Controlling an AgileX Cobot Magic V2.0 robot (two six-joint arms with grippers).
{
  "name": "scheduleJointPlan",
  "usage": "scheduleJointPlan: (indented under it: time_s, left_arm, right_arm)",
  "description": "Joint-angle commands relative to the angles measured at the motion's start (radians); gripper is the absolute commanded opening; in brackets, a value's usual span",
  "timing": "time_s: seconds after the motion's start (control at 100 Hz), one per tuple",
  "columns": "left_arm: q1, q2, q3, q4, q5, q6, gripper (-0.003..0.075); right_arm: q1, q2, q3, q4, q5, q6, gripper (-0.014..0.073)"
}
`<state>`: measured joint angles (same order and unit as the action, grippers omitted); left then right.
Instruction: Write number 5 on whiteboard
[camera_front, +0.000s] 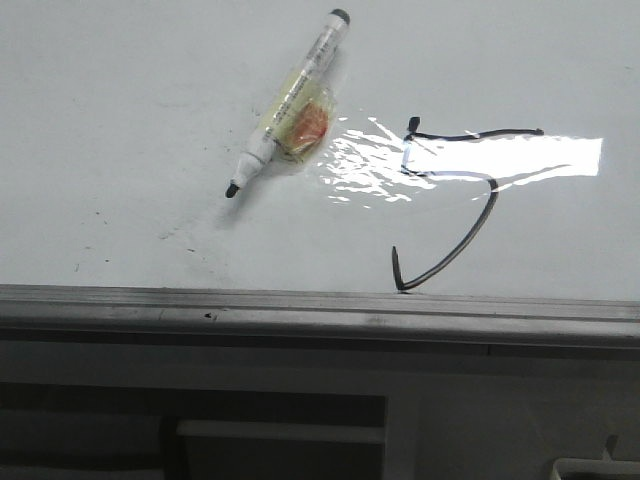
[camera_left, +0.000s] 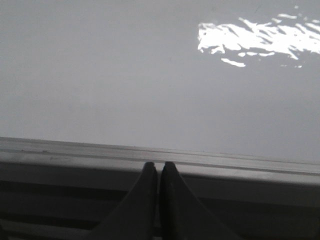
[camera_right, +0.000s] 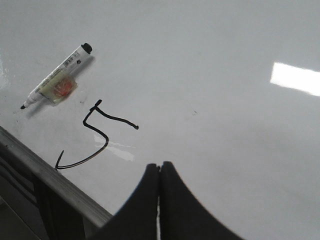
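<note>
Nearest the camera in the front view runs the grey frame strip (camera_front: 300, 305) of the whiteboard (camera_front: 120, 120), and just beyond it the hooked tail of the number 5 (camera_front: 455, 195) almost touches that strip. The 5 looks complete: a flat top bar, a short stem and a long curved tail, all in thin black line. A marker (camera_front: 285, 105) lies loose on the board, uncapped, beside the 5 and apart from it, wrapped at mid-body in a yellowish pad with a red patch. Its long axis runs slantwise, the dark tip toward the frame strip and the butt end away from it. The right gripper (camera_right: 160, 167) hangs above the board with its fingers pressed together and holding nothing; the 5 (camera_right: 95, 135) lies between it and the marker (camera_right: 55, 77). The left gripper (camera_left: 159, 167) is likewise closed and empty, sitting over the frame strip (camera_left: 75, 150) with only bare board in its sight. Judging by this, the writing seems finished, and the right arm is the one nearer the 5 and the marker should either need a touch.
</note>
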<state>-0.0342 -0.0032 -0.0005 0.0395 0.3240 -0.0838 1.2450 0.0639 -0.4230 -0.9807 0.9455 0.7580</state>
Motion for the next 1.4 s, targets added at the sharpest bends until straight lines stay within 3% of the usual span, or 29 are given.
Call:
scheduleJointPlan:
  time_s: [0.0,0.69,0.93,1.03,1.23,1.39]
  left_arm:
    - [0.005,-0.027,0.024,-0.011,-0.058,-0.003,-0.0020]
    - [0.005,-0.027,0.024,-0.011,-0.058,-0.003,-0.0020]
    - [0.005,-0.027,0.024,-0.011,-0.058,-0.003,-0.0020]
    - [0.005,-0.027,0.024,-0.011,-0.058,-0.003,-0.0020]
    - [0.005,-0.027,0.024,-0.011,-0.058,-0.003,-0.0020]
    - [0.005,-0.027,0.024,-0.011,-0.058,-0.003,-0.0020]
  right_arm:
    - [-0.002,0.013,-0.021,-0.056,-0.039,-0.002,-0.0063]
    - [-0.002,0.013,-0.018,-0.056,-0.039,-0.002,-0.0063]
    - [-0.023,0.009,0.121,-0.109,-0.081,-0.002,-0.0063]
    - [-0.104,0.009,0.161,-0.117,-0.186,-0.009,-0.0063]
    - [-0.374,0.009,0.165,-0.040,-0.363,-0.036,-0.0063]
    - [-0.695,0.009,0.186,0.168,-0.469,-0.220,-0.0063]
